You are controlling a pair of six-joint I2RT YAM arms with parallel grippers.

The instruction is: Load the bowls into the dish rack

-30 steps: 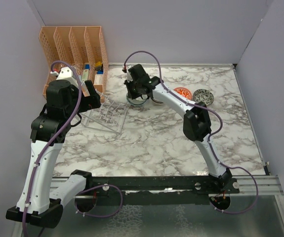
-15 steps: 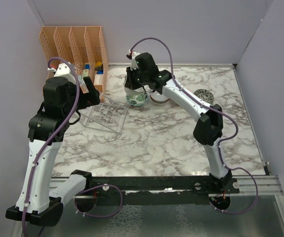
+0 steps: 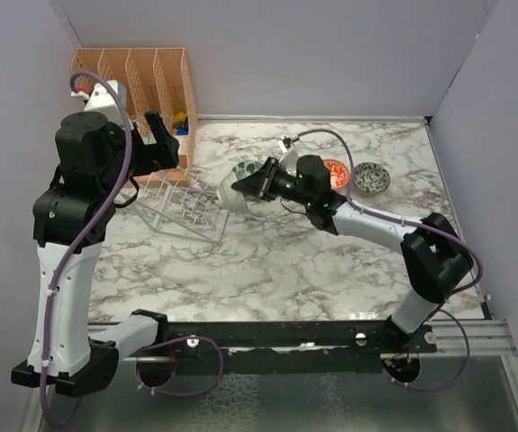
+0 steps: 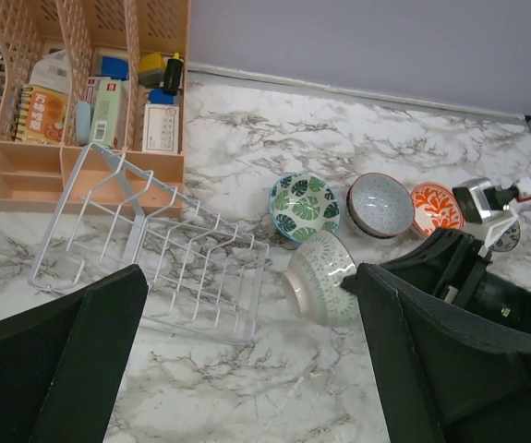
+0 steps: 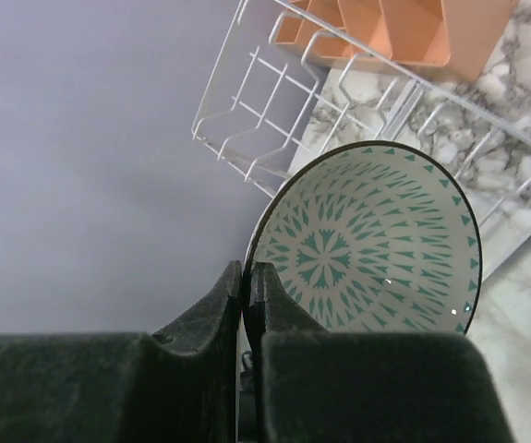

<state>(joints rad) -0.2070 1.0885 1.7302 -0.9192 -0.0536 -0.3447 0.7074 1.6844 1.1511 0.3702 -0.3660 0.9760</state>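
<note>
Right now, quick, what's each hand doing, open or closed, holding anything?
Left hand: open, holding nothing.
Right hand: closed on the rim of the pale bowl.

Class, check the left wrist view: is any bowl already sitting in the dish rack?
No: the dish rack has bare prongs, and the pale patterned bowl is tilted beside it, not in it.

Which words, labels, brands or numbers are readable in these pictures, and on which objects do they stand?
No text is legible.
Packets in the orange organizer: printed labels, too small and blurred to read.
Bowls, also the held bowl: patterns only, no writing.
</note>
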